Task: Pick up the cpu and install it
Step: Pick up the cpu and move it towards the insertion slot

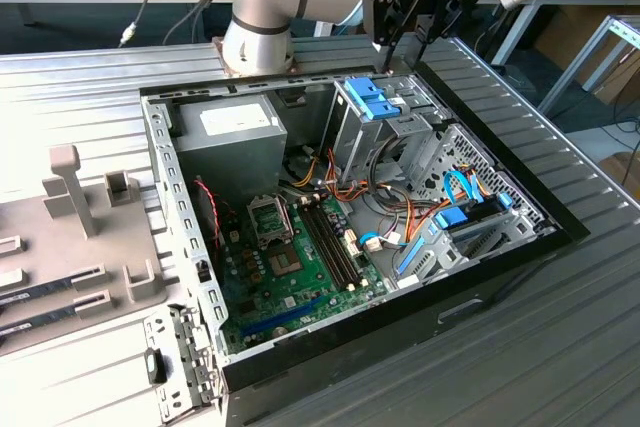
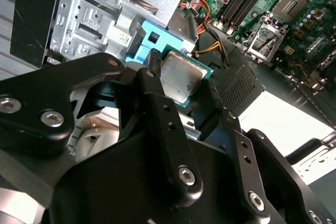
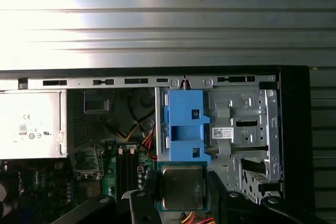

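Broadest of all, a ribbed metal table [image 1: 80,67], bearing an open computer case [image 1: 165,177] laid on its side. Behind the case, the pale arm [image 1: 262,7], bent over toward the exterior view's right. Inside the case, a grey power supply [image 1: 225,142] against the far wall, with the green motherboard [image 1: 290,287] just beside it on the case floor. Next in size, a blue drive bracket [image 3: 185,124] on the metal bay, directly beneath the black gripper [image 1: 408,47] in the exterior view. Fingers [image 2: 153,64] closed in on the cpu [image 2: 181,80], pinching two opposite edges, with the silvery top toward the second wrist view and the green rim visible along one side. Held in the air above the drive bay, well apart from the socket [image 1: 270,219] on the motherboard, hence not yet installed. Judged light and stiff, but slick on its metal top and fragile on the hidden underside; best gripped by the rim, as here, level and with little force, never by the flat faces
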Motion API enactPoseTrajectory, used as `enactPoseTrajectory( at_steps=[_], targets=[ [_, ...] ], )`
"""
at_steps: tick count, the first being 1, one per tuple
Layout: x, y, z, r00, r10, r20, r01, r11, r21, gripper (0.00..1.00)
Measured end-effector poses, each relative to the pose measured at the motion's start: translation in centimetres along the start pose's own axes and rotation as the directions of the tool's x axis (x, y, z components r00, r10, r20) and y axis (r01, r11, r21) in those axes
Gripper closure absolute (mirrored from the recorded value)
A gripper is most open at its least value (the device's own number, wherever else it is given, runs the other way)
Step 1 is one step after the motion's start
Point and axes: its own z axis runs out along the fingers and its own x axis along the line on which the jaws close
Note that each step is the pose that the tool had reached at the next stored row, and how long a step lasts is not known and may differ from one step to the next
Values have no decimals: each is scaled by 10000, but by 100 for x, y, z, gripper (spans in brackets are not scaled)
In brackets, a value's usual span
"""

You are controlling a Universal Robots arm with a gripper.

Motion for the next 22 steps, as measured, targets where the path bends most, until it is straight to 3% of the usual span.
enactPoseTrajectory(
  at_steps=[22],
  targets=[
    [2, -201, 28, 10000, 0, 0, 0, 10000, -1, 53]
  ],
)
